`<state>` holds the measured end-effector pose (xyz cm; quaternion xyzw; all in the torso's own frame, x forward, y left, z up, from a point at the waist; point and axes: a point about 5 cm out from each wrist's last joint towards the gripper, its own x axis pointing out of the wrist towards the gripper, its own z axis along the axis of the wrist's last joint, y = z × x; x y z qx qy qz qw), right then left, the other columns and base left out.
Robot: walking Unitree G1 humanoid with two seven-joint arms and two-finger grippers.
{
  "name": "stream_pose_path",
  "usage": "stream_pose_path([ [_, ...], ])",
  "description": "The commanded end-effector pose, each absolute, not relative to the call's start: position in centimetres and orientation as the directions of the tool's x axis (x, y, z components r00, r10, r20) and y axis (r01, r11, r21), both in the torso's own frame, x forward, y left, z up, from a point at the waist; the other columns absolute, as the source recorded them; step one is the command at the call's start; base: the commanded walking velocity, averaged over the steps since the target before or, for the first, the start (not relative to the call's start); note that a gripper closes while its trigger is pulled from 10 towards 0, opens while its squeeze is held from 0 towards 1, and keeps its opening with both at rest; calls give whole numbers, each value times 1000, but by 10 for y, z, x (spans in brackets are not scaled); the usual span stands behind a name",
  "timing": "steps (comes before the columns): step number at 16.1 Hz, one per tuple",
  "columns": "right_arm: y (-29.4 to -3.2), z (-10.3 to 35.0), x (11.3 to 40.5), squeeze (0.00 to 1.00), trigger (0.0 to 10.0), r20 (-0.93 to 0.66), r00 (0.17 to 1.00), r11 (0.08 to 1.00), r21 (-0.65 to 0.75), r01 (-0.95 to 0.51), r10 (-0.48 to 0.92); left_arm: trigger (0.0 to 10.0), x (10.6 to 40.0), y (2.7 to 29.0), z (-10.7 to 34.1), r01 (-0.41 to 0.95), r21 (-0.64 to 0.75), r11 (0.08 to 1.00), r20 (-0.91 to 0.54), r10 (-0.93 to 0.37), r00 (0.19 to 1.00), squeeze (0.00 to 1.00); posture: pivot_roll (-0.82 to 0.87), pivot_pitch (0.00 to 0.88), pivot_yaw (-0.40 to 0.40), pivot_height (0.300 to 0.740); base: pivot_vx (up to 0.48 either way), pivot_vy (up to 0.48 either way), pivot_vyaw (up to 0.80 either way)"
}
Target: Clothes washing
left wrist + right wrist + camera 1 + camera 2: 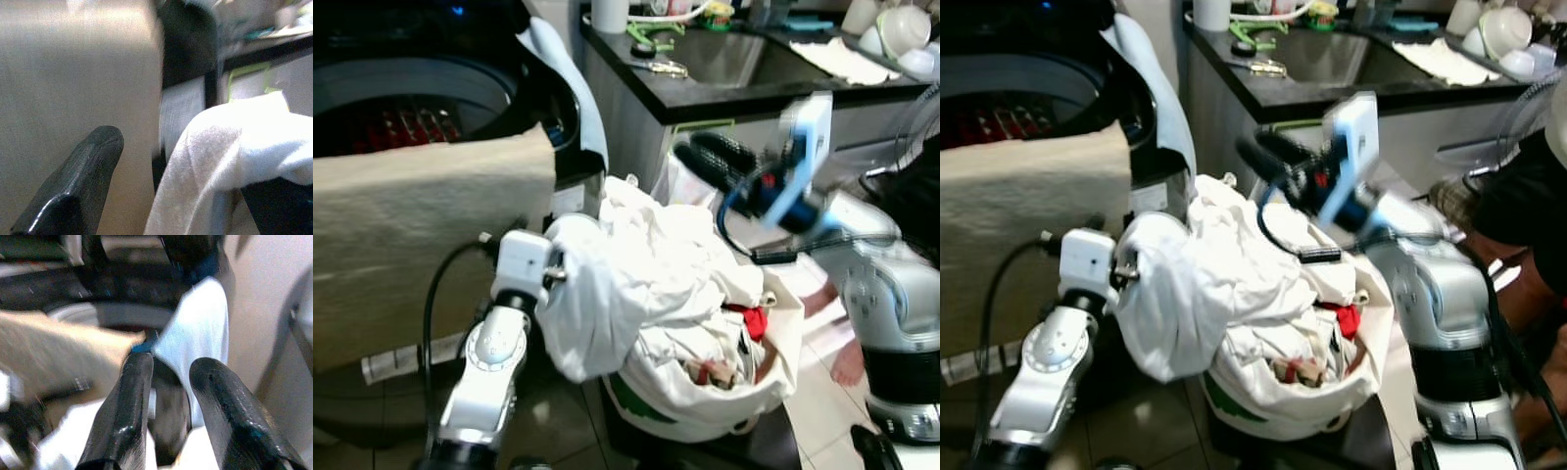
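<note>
Nearest the camera, the left gripper (570,294) is buried in a large white cloth garment (607,294), which drapes over its fingers and hangs from them above the heap; its fingers are clamped on that fabric, and in the left wrist view one black finger (78,191) stands beside the white folds. Just beyond and below sits the white fabric laundry bag with green print (705,401), stuffed with white clothes and a small red item (756,319), resting on a dark stand. Over the bag's far edge the right gripper (710,157) hangs in the air, its two black fingers parted with nothing between them. To the robot's left stands the dark top-loading washing machine (431,98), its lid up, red laundry inside the drum, and a beige towel (421,235) hanging over its front rim. Farthest back is the black kitchen countertop with a steel sink (724,59), and white bowls (901,29) at its right end.
</note>
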<state>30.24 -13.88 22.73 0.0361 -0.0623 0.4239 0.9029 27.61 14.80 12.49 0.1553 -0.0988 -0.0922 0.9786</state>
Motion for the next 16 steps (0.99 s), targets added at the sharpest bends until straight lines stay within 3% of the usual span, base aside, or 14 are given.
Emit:
stream_pose_path([
  [1, -145, 214, 304, 0, 10000, 92, 681, 681, 36, -731, 726, 10000, 268, 135, 120, 224, 428, 876, 158, -317, 935, 0, 64, 0, -90, 727, 0, 0, 0],
  [5, -139, 210, 299, 0, 10000, 72, 691, 684, 105, -722, 719, 10000, 249, 132, 103, 304, 680, 668, 102, -496, 863, 0, 77, 0, -90, 727, 0, 0, 0],
  [7, -136, 208, 301, 0, 10000, 72, 695, 686, 118, -718, 716, 10000, 244, 131, 101, 285, 765, 577, 104, -548, 830, 0, 83, 0, -93, 727, 0, 0, 0],
  [9, -132, 207, 304, 0, 10000, 73, 700, 688, 135, -713, 711, 10000, 239, 128, 99, 218, 887, 408, 96, -623, 776, 0, 88, 0, -94, 727, 0, 0, 0],
  [11, -131, 207, 307, 0, 10000, 75, 707, 694, 143, -706, 703, 10000, 239, 126, 101, 167, 916, 364, 115, -640, 759, 0, 88, 0, -92, 727, 0, 0, 0],
  [16, -127, 207, 311, 0, 10000, 81, 720, 704, 158, -692, 690, 10000, 240, 116, 95, 194, 920, 340, 96, -676, 730, 0, 83, 0, -84, 727, 0, 0, 0],
])
